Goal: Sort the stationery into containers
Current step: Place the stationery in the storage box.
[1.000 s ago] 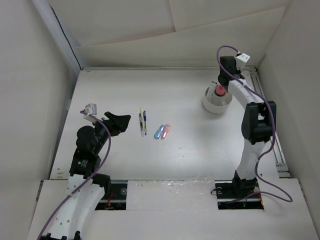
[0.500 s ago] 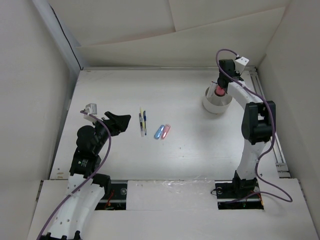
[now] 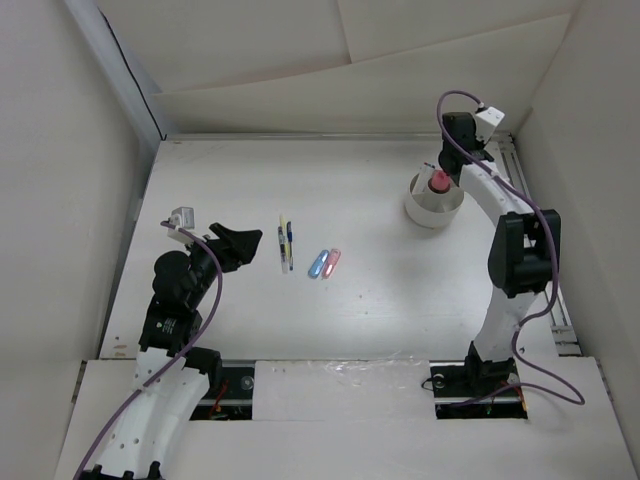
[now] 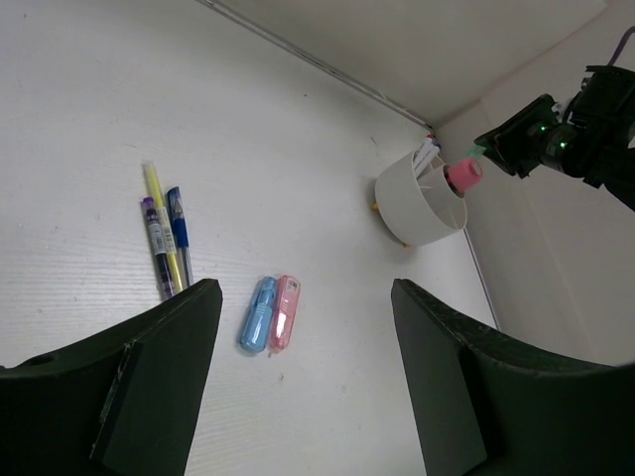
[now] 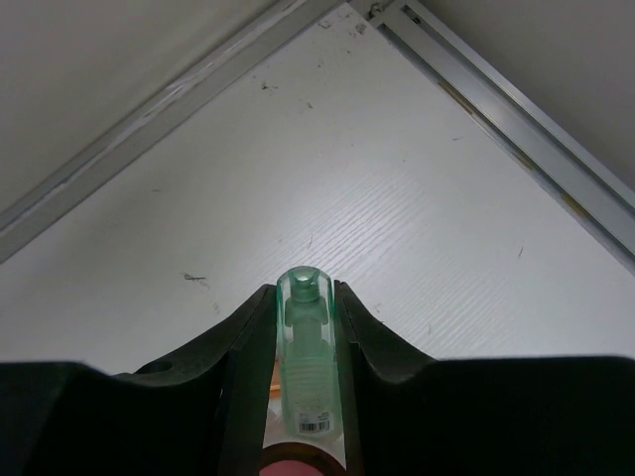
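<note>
The round white cup [image 3: 434, 206] stands at the back right, with a pink rounded piece [image 3: 438, 181] sticking up from it. My right gripper [image 3: 447, 163] hovers just behind the cup's rim and is shut on a green marker [image 5: 304, 367], held lengthwise between the fingers. A blue marker [image 3: 317, 265] and a pink marker [image 3: 333, 262] lie side by side mid-table. A yellow pen [image 4: 162, 220], a blue pen [image 4: 179, 230] and a dark purple pen [image 4: 157, 246] lie together to their left. My left gripper [image 3: 240, 244] is open and empty, left of the pens.
A metal rail [image 5: 516, 119] runs along the table's back right edge near the cup. White walls close the table at the back and sides. A bit of pink [image 5: 271, 382] shows below the green marker, inside the cup.
My right wrist has shifted slightly up and to the right over the cup, still holding the green marker. The left arm and the things on the table have not moved.
</note>
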